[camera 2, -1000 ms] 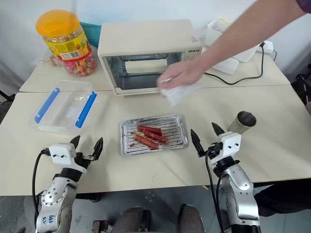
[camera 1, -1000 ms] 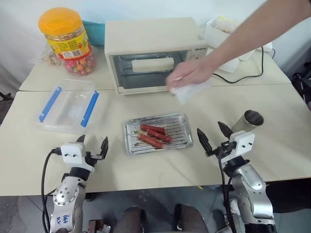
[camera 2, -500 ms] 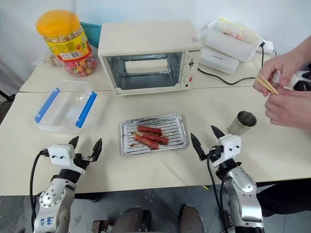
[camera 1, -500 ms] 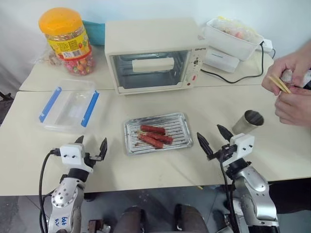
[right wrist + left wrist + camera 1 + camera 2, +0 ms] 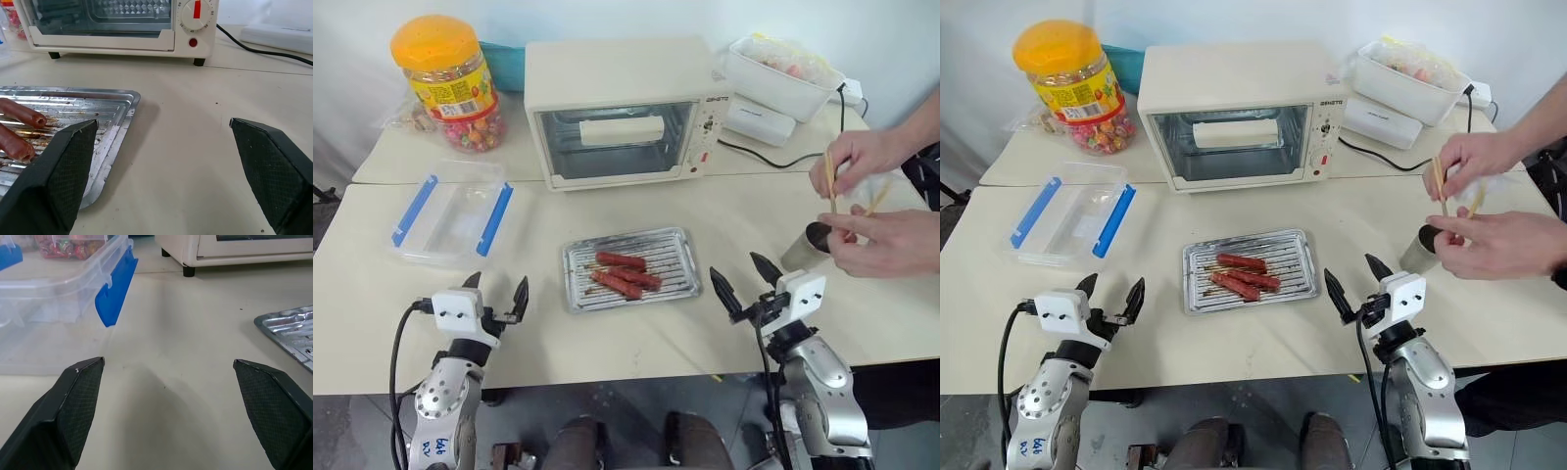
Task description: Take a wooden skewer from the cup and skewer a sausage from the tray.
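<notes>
Jaws wide apart on the left gripper (image 5: 496,293), empty, low over the desk (image 5: 636,338) near its front edge, left of the tray (image 5: 677,241). Same on the right gripper (image 5: 743,279): jaws spread, empty, between the tray and the cup (image 5: 801,253), touching neither.

Tray at mid-desk, shallow ridged silver metal with brown stains, holding three sausages (image 5: 623,273) side by side toward its left half. Near corner of the tray and two sausage ends visible past the right gripper's jaws in the right wrist view.

Cup of dull grey steel just beyond and right of the right gripper, upright, with a person's hand (image 5: 888,242) at its rim. Second hand (image 5: 862,160) above it, pinching wooden skewers (image 5: 830,181) upright over the cup's mouth.

Clear plastic box (image 5: 453,211) with blue clips beyond the left gripper, well left of the tray. Cream toaster oven (image 5: 624,108) at the back, door shut. Orange-lidded candy jar (image 5: 449,82) to its left, white lidded container (image 5: 777,76) and black cable (image 5: 756,153) to its right.
</notes>
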